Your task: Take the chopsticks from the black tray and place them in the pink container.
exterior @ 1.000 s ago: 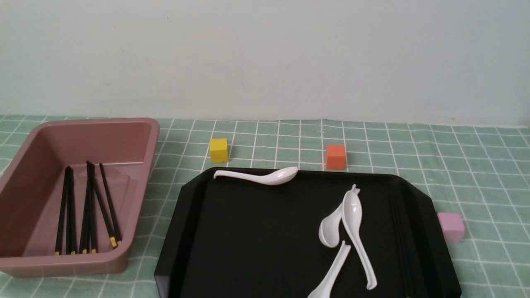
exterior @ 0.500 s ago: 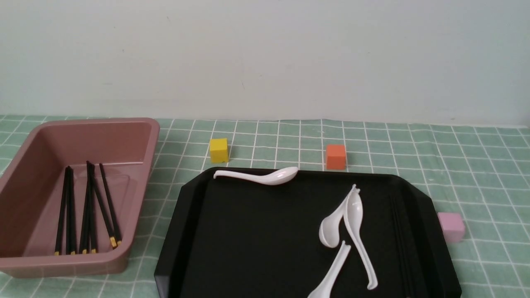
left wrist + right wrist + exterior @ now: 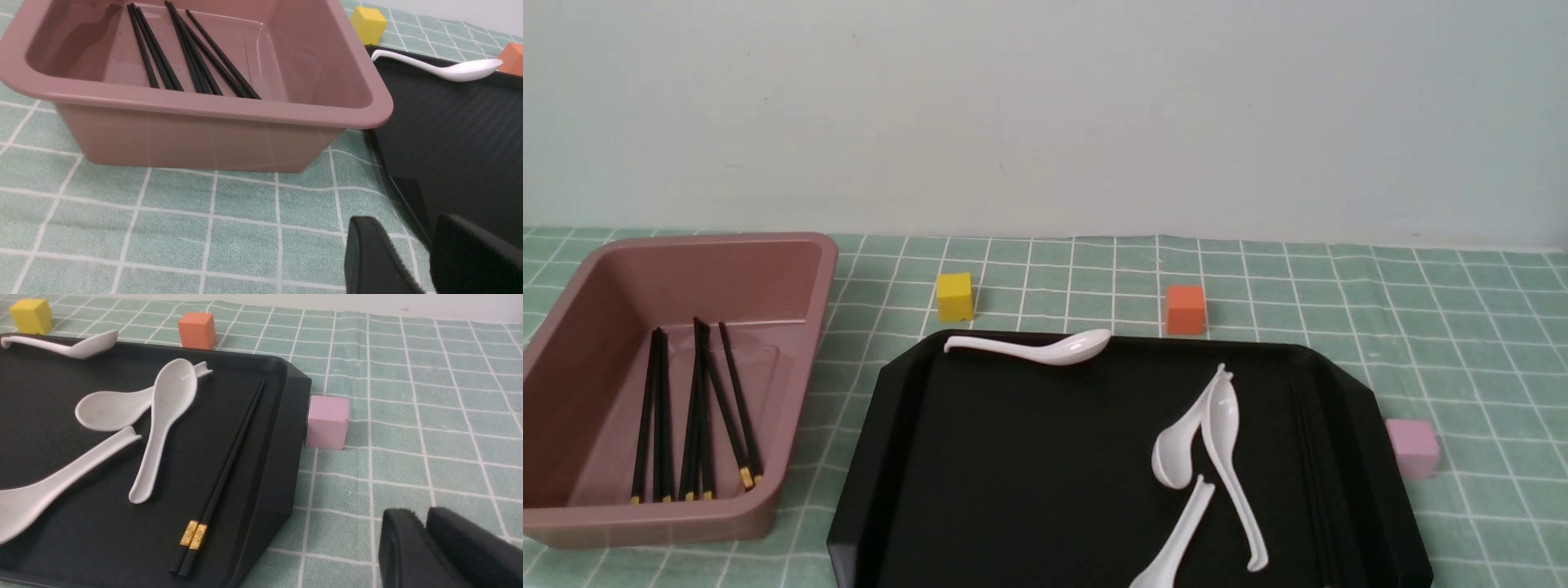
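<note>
From the front, the pink container [image 3: 678, 384] sits on the worktop's left side and several chopsticks [image 3: 698, 412] already lie in it, gold tips toward the robot. The black tray [image 3: 1029, 474] carries four white spoons [image 3: 1217, 441]. A faint pair of dark lines runs along its right side, hard to tell from the tray itself. Neither hand shows in this view.

In the left wrist view, the left hand [image 3: 425, 261] hangs over the green checked cloth just beside the tray's corner. Its two dark pads stand a gap apart with nothing between them, so it looks partly open and empty. The tub's chopsticks lie flat on its bottom.

In the right wrist view, one pair of chopsticks [image 3: 229, 465] remains on the tray, side by side and touching, close along the right rim, with a spoon handle just beside them. The right hand [image 3: 425, 543] hovers over the cloth off the tray's right edge, pads pressed almost together, holding nothing.

These sticks look light, stiff and smooth, likely to roll or slip. Dark on dark, they are also easy to misjudge. A pinch across both near mid-length seems best, but the rim leaves little room for a pad on that side.
</note>
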Controlling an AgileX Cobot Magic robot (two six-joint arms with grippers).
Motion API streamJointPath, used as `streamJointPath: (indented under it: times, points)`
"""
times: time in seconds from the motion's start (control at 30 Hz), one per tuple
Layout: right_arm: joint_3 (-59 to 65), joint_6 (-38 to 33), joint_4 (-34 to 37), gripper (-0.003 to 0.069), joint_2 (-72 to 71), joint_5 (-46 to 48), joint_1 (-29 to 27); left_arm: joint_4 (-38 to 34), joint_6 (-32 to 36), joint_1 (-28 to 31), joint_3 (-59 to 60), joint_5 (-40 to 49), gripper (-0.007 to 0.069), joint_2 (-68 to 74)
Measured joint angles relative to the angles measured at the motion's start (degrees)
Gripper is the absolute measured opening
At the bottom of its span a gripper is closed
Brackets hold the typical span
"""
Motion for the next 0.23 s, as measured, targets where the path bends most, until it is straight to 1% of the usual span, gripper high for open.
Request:
streamJointPath:
  times: [0.23]
  points:
    - [0.0,0.0,0.0,0.0118,0.0,0.0,0.0,0.0,0.0,0.0,0.0,0.0,0.0238,0.0]
